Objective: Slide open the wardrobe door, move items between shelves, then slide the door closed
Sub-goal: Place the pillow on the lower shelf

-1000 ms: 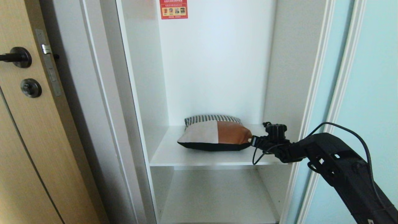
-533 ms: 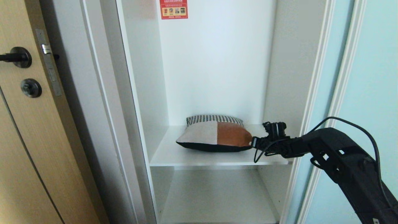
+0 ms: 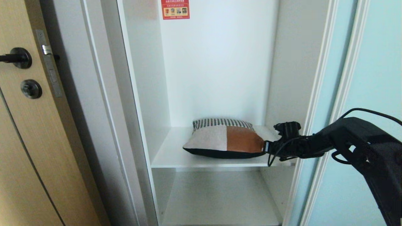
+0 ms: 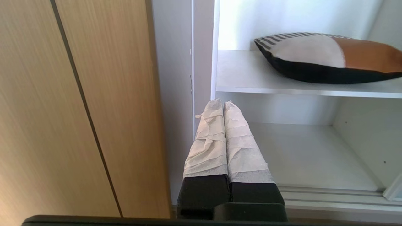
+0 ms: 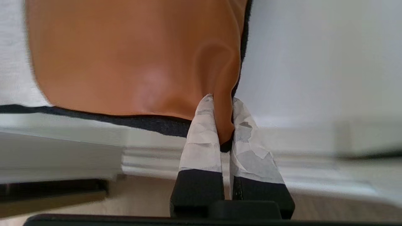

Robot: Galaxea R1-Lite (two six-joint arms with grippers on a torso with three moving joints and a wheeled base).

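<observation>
White wardrobe shelf [image 3: 176, 157], door slid aside.
Right gripper [image 5: 223, 125] pinches the cushion [image 3: 224, 141] corner, moving it; next, drag it farther toward the front right.

A black right arm [image 3: 361, 141] with cut-out slots is seen, trailed by a looping black cable [image 3: 370, 110]. Each gripper's black fingers [image 4: 216, 138] are wrapped in white tape (creased, wrinkled).

Cushion on my shelf

The cushion [image 3: 225, 141] lies on the upper shelf [image 3: 176, 157], toward its right front edge; my right gripper [image 3: 265, 147] at its right corner.
</observation>
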